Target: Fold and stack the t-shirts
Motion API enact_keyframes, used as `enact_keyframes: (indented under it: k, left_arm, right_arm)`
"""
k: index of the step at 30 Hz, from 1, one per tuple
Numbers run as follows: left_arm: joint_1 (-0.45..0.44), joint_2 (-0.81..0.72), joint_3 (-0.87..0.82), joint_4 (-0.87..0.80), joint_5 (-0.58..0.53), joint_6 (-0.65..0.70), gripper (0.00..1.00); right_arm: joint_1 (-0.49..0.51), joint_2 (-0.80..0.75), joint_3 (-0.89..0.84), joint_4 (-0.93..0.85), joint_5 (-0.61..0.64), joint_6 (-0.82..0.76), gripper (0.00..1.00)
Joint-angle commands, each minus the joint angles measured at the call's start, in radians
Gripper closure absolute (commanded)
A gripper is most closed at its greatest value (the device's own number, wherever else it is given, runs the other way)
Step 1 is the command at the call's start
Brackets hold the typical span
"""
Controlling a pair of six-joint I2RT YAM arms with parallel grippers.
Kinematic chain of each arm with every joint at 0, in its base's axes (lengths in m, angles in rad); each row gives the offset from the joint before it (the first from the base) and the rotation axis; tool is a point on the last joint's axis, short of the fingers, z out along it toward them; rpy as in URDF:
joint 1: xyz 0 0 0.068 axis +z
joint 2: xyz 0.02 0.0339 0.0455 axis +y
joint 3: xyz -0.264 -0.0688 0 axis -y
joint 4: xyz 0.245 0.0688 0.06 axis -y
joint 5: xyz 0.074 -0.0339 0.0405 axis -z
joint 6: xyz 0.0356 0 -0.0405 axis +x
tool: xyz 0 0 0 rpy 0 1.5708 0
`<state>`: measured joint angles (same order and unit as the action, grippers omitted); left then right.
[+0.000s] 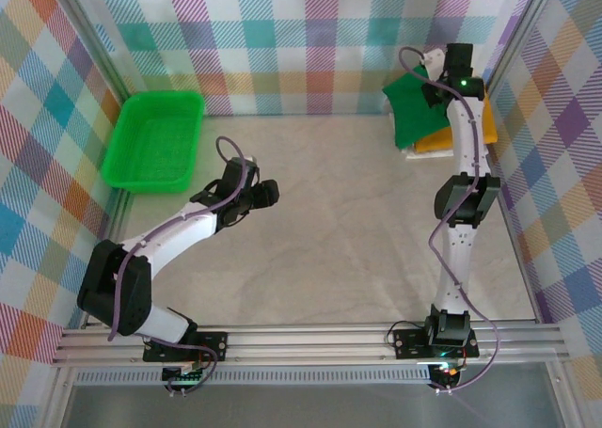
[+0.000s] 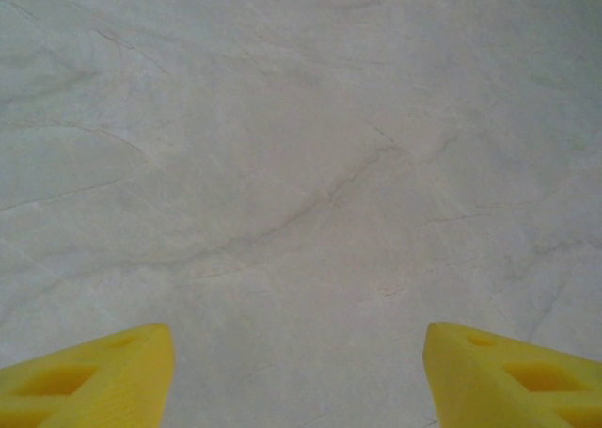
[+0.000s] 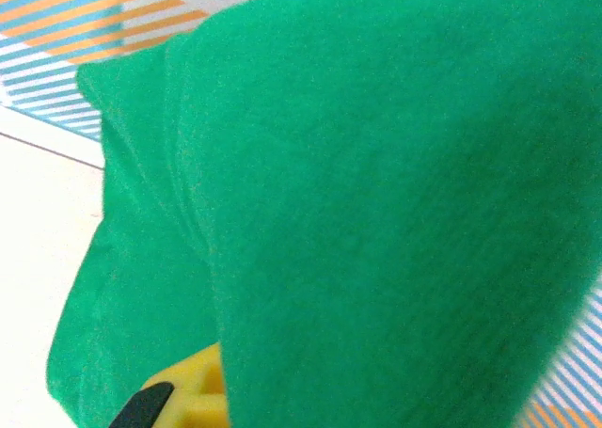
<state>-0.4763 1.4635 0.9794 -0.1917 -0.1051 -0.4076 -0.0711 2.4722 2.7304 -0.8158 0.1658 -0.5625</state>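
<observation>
The dark green t-shirt [image 1: 411,110] hangs folded at the back right, and my right gripper [image 1: 435,97] is shut on it. In the right wrist view its green cloth [image 3: 357,212] drapes over the jaws, leaving one yellow finger [image 3: 193,395] showing at the bottom. Under and beside it lies the mustard yellow t-shirt [image 1: 440,143], with a strip of the white t-shirt [image 1: 414,155] at its near edge. My left gripper [image 1: 267,195] hovers over the bare table left of centre. In the left wrist view the left gripper [image 2: 299,357] is open with nothing between its fingers.
A bright green mesh basket [image 1: 155,138] stands at the back left against the plaid wall. The plaid walls close in the table at the back and on both sides. The marbled tabletop [image 1: 339,221] lies between the two arms.
</observation>
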Motion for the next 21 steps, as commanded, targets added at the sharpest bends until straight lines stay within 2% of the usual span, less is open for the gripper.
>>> enact_keyframes:
  k: [1,7,12,13,14,15,16,21]
  left_arm:
    - [-0.002,0.003,0.051,-0.03,0.011,0.033,0.3]
    - [-0.002,0.013,0.079,-0.06,-0.002,0.051,0.3]
    - [-0.001,0.001,0.106,-0.113,-0.029,0.057,0.29]
    - [-0.002,-0.009,0.109,-0.124,-0.047,0.063,0.28]
    - [-0.002,-0.025,0.106,-0.13,-0.071,0.065,0.27]
    - [-0.002,-0.042,0.098,-0.132,-0.09,0.068,0.26]
    - [-0.002,-0.063,0.089,-0.134,-0.112,0.074,0.26]
    - [-0.002,-0.132,0.056,-0.149,-0.219,0.088,0.25]
  right_arm:
    - [-0.047,-0.02,0.041,0.089,0.002,-0.024,1.0]
    - [-0.066,0.042,0.036,0.208,0.096,-0.14,1.0]
    - [-0.103,0.105,0.029,0.323,0.127,-0.16,1.0]
    - [-0.116,0.124,0.029,0.361,0.146,-0.165,0.98]
    - [-0.129,0.14,0.034,0.39,0.16,-0.174,0.72]
    - [-0.136,0.151,0.034,0.417,0.18,-0.182,0.37]
    - [-0.142,0.157,0.039,0.441,0.203,-0.195,0.19]
    - [-0.163,0.119,0.037,0.438,0.246,-0.126,0.05]
